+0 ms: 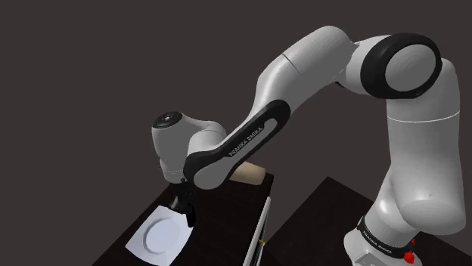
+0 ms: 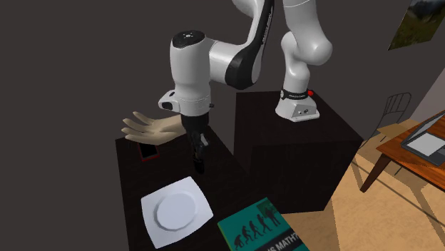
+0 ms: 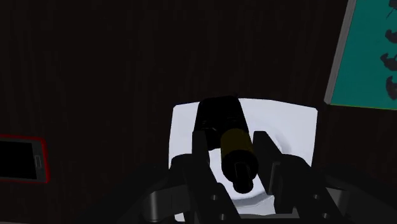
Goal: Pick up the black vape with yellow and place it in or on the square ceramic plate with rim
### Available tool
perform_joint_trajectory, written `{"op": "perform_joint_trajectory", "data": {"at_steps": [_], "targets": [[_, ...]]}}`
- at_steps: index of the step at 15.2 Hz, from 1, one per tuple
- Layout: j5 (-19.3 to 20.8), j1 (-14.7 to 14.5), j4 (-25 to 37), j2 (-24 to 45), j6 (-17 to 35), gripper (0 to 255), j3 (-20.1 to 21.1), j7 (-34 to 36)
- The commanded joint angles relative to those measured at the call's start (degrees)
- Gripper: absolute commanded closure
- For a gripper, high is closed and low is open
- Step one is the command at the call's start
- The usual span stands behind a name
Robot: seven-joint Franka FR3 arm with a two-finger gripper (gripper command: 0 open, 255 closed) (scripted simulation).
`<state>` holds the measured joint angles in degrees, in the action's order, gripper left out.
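My black gripper (image 3: 233, 158) is shut on the vape (image 3: 224, 118), a black stick with a yellow band, which hangs clasped between the two fingers. Straight below it in the wrist view lies the white square plate (image 3: 294, 127) with a round well. In the shoulder view the gripper (image 1: 184, 215) hangs over the plate's (image 1: 160, 236) corner nearest the arm. From the second exterior view the gripper (image 2: 200, 158) points down just above the plate's (image 2: 177, 212) far edge, with the vape (image 2: 202, 165) dark between the fingers.
On the dark table, a red-edged phone (image 2: 148, 151) and a beige model hand (image 2: 150, 128) lie behind the gripper. A green book (image 2: 264, 229) lies beside the plate near the table's edge. The arm's stand (image 2: 299, 107) is behind; a wooden desk (image 2: 417, 146) stands far right.
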<state>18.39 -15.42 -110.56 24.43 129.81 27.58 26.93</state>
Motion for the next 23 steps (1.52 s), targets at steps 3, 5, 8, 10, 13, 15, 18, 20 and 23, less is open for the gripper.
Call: {"op": "perform_joint_trajectory", "data": {"at_steps": [3,5,8,10,13,15,18,20,23], "targets": [[1.4,-3.4,12.9,6.8,-6.7,255,-0.8,0.5],[2.1,-5.5,20.5,11.0,-10.3,255,-1.4,0.5],[3.1,-9.1,33.4,17.8,-16.3,255,-2.4,0.0],[3.3,-9.1,33.0,18.5,-15.2,255,-2.6,0.2],[3.8,-9.2,32.3,19.5,-13.6,255,-2.9,0.5],[4.1,-9.3,32.0,20.3,-12.5,255,-3.2,0.7],[4.6,-9.5,31.6,21.4,-11.0,255,-3.5,1.0],[4.9,-9.6,31.5,22.3,-10.1,255,-3.8,1.2],[5.3,-9.8,31.4,23.6,-8.7,255,-4.2,1.5]]}}
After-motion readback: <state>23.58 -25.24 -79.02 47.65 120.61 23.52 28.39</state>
